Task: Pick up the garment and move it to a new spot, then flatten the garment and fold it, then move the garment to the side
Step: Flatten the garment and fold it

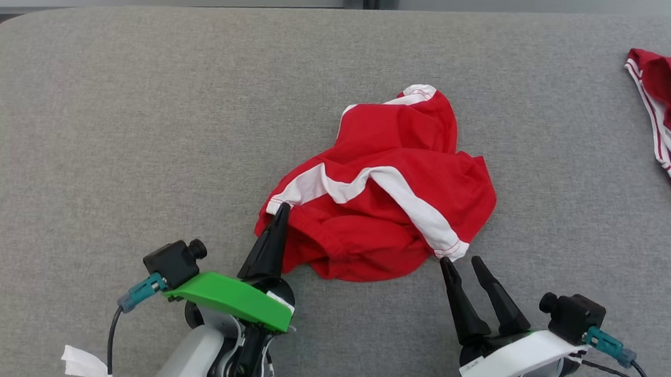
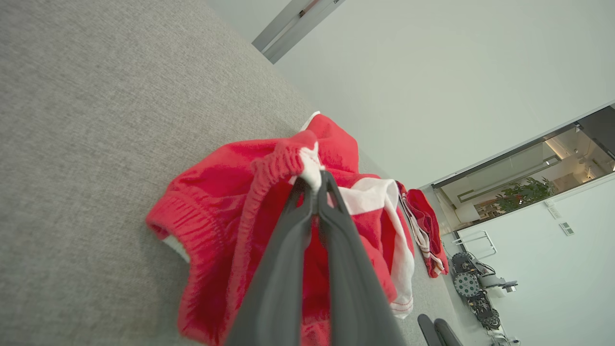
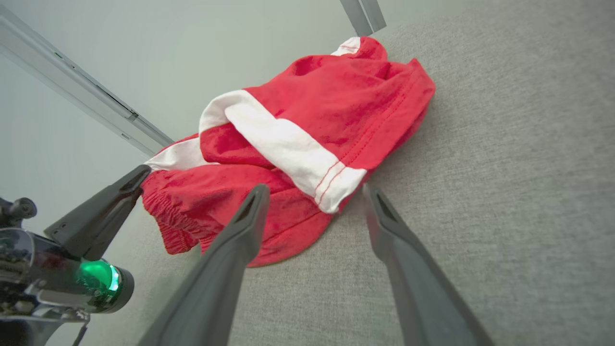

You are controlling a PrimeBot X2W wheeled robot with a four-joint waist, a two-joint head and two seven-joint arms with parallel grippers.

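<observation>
Red and white, the garment [image 1: 387, 191] lies crumpled in a loose heap near the middle of the bench [image 1: 115, 114], on the side nearest the robot. A broad white stripe [image 3: 288, 149] runs across its folds. The left gripper [image 1: 281, 211] is at the heap's near-left edge, its two dark fingers pressed together on a bunched bit of the elastic waistband [image 2: 278, 163], with a scrap of white cloth pinched at the tips. The right gripper [image 1: 459, 263] stands with its fingers spread apart just beside the end of the white stripe at the heap's near-right corner. I cannot tell whether a tip touches the cloth, and nothing is between the fingers. The bench is covered in a plain grey woven fabric and has a rounded far-left corner. Well apart from the heap, at the far-right edge, lies a second garment [image 1: 669, 114], also red with thin white bands, folded over on itself. A small white paper scrap [image 1: 82, 363] shows by the left arm's cable. Beyond the bench rises a pale wall [image 2: 408, 72]. Off to the right is a glazed opening with a green plant [image 2: 523, 192] behind it, and a machine [image 2: 473, 288] with toothed wheels stands on the floor.
</observation>
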